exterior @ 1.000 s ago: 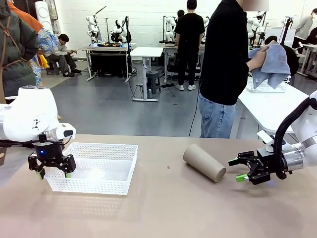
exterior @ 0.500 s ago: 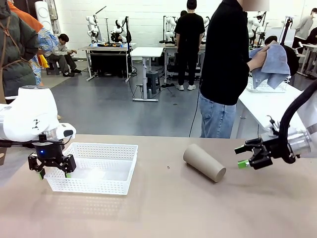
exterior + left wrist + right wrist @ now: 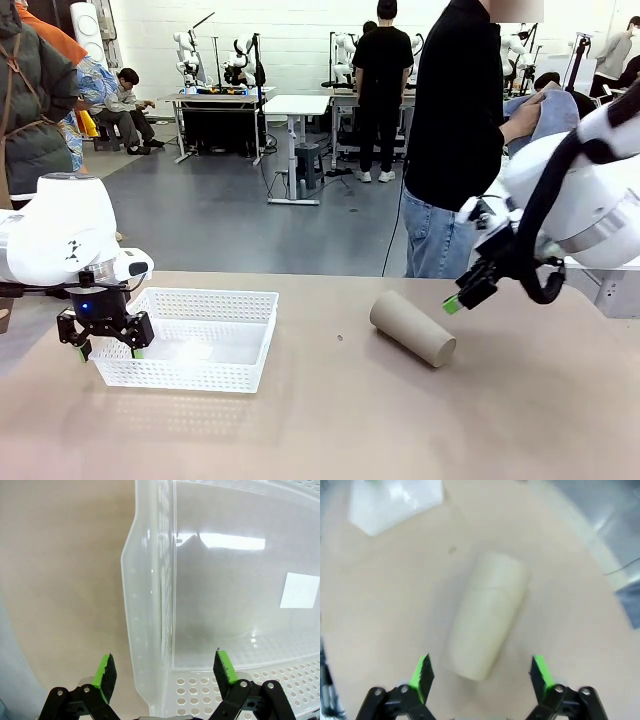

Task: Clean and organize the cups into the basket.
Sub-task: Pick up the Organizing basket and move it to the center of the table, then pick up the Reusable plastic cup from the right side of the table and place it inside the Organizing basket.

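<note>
Tabletop [image 3: 330,420] layout with both arms at one moment. A bare tan surface runs along the whole near edge and across the middle strip between the two task objects. The white lattice basket [image 3: 190,340] sits at the left of the table, with its long sides roughly parallel to the near edge and nothing inside it. A taupe-brown cup [image 3: 412,328] lies on its side right of centre, well apart from the basket, with its wider end turned toward the basket side. The far table edge behind the cup is occupied by a standing person, whose hand [image 3: 520,118] holds a blue-grey cloth [image 3: 553,108].

Left arm: the left gripper [image 3: 108,350] points straight down at the basket's left end, wrist upright. In the left wrist view the gripper [image 3: 165,669] has its jaws wide apart and straddles the basket's end wall [image 3: 145,605], with one green pad [image 3: 105,672] over bare table and the other over the basket floor. Whether it touches the rim cannot be told.

Right arm: the forearm is raised and angled in from the right, and the right gripper [image 3: 462,295] is tilted down and leftward, above the cup's narrower end and clear of it. In the blurred right wrist view the gripper [image 3: 481,672] stands wide open and holds nothing. The cup [image 3: 487,615] lies lengthwise between the lines of its fingers, and the basket [image 3: 395,502] lies beyond it.
</note>
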### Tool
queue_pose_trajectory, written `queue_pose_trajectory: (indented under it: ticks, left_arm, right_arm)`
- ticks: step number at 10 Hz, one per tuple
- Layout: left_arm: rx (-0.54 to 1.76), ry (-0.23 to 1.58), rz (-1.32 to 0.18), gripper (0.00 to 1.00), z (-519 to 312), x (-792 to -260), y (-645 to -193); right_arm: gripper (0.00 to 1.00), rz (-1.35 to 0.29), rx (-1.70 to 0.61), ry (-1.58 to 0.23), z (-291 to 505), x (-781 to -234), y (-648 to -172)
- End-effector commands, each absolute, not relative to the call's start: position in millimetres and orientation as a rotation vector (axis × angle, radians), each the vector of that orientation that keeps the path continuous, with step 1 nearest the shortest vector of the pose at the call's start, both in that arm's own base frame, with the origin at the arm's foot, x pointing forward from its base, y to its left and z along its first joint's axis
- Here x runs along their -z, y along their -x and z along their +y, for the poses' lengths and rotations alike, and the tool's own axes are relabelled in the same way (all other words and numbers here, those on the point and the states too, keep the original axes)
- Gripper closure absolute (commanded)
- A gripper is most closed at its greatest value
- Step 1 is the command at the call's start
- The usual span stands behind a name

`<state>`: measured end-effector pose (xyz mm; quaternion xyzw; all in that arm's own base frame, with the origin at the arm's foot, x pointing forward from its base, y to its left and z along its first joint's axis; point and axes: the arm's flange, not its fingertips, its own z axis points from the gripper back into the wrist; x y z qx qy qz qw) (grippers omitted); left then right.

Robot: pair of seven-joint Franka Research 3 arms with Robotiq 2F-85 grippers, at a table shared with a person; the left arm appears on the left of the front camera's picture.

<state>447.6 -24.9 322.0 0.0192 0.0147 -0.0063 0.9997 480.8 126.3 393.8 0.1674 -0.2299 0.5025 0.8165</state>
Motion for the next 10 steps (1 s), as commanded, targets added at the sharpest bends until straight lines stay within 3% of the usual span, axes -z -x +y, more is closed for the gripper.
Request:
queue_pose_trajectory:
  ticks: [1, 3, 6, 10]
  left_arm:
    - [0.012, -0.039, 0.03, 0.0, -24.2, -322.0, -447.6]
    - [0.012, -0.039, 0.03, 0.0, -24.2, -322.0, -447.6]
    - [0.012, -0.039, 0.03, 0.0, -24.2, -322.0, -447.6]
    - [0.012, -0.039, 0.03, 0.0, -24.2, -322.0, -447.6]
  right_arm:
    - [0.0, -0.339, -1.189, -0.34, 151.7, -386.1, -494.1]
    - [0.0, -0.187, -1.161, -0.269, 175.0, -365.7, -508.6]
    - [0.0, -0.101, -1.097, -0.156, 188.0, -329.4, -530.0]
    - [0.0, -0.027, -1.285, -0.215, 198.7, -292.0, -542.3]
